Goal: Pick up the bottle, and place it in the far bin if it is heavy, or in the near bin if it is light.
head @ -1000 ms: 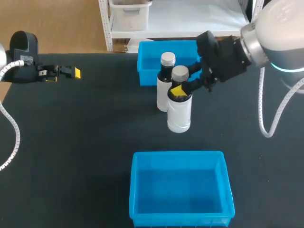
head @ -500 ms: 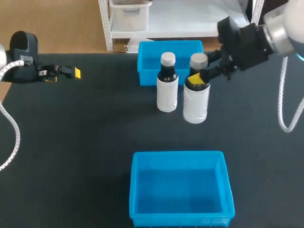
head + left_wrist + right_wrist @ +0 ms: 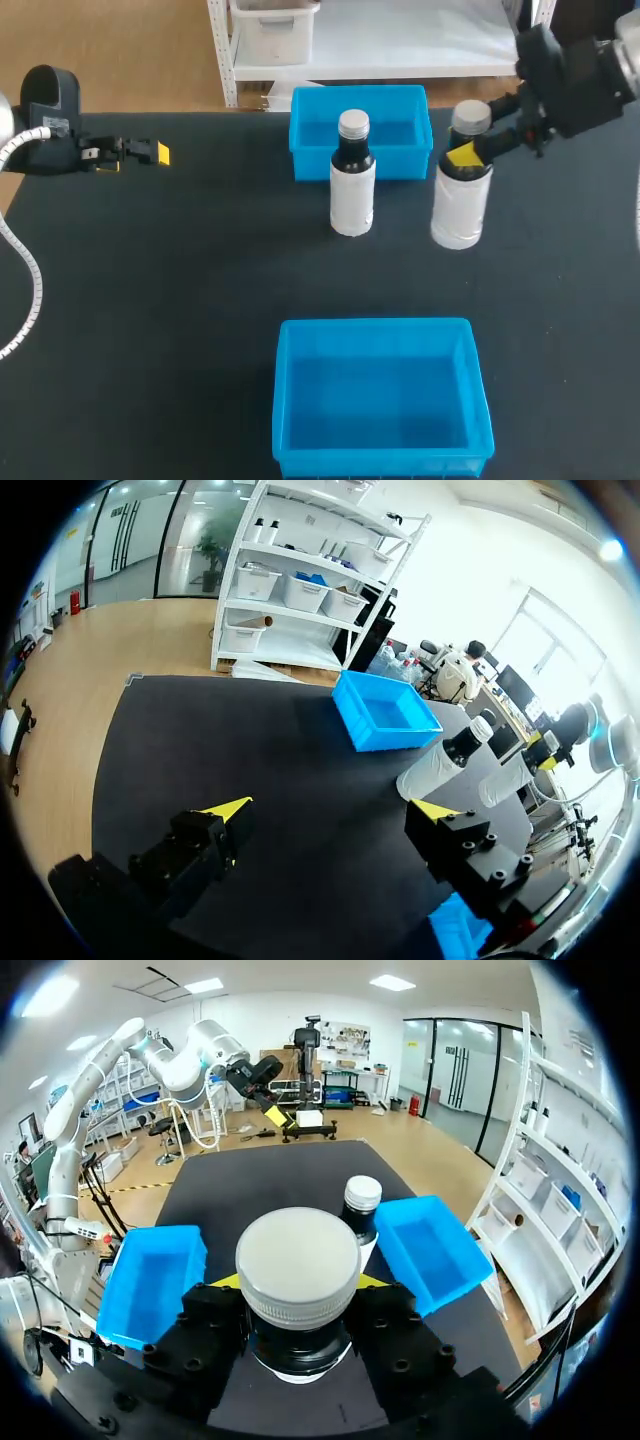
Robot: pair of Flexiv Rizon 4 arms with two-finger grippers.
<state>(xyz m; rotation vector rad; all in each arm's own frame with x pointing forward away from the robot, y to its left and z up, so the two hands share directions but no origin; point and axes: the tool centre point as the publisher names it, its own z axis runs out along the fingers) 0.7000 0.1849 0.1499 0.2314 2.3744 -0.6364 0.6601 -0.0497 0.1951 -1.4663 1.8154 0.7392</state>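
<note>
My right gripper [image 3: 467, 152] is shut on the neck of a white-labelled dark bottle [image 3: 460, 200] with a grey cap. It holds the bottle upright, just right of the far blue bin [image 3: 312, 150]. In the right wrist view the cap [image 3: 298, 1260] fills the space between the fingers of this gripper [image 3: 299, 1285]. A second, similar bottle [image 3: 352, 185] stands on the table in front of the far bin. The near blue bin [image 3: 290, 400] lies at the table's front. At the far left my left gripper [image 3: 140, 152] is open and holds nothing.
The black table [image 3: 180, 280] is bare between the left gripper and the bottles. From the left wrist, the open gripper [image 3: 330, 810] looks across the table at the far bin [image 3: 385, 712] and both bottles [image 3: 445, 765].
My right gripper has carried its bottle to the right and farther back, away from the standing bottle. The left arm and the second bottle have not moved.
</note>
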